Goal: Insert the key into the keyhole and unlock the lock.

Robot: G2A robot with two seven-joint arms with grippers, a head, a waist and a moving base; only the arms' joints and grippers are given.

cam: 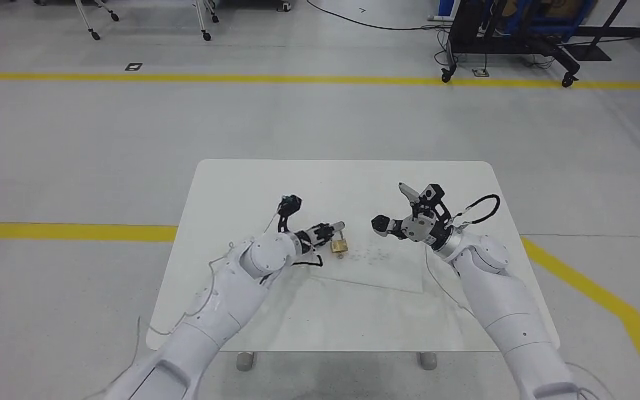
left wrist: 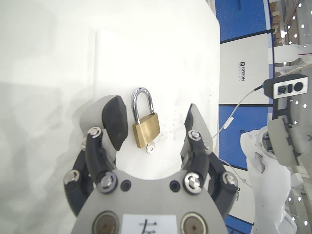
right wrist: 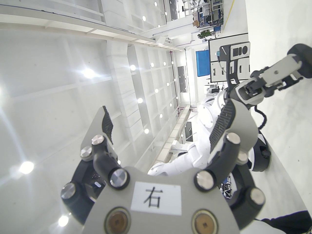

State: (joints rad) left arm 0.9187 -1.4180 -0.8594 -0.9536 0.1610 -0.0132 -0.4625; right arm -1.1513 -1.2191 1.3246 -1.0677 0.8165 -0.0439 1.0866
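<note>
A brass padlock [left wrist: 146,129] lies flat on the white table [left wrist: 61,49], seen from above as a small gold block [cam: 340,244]. Its chrome shackle [left wrist: 137,101] points away from my left wrist, one end sitting just above the body. A silver key [left wrist: 150,148] sticks out of the bottom of the lock. My left gripper [left wrist: 153,103] hangs open just above the table with the lock lying between its fingers, untouched; from above the left gripper [cam: 332,236] sits right by the lock. My right gripper [cam: 392,205] is open and empty to the lock's right, tilted up off the table [right wrist: 165,115].
A sheet of paper [cam: 370,265] lies on the table [cam: 250,190] under the lock area, speckled with small dark marks. The other arm's gripper [right wrist: 275,74] shows in the right wrist view. Yellow floor lines and wheeled stands surround the table.
</note>
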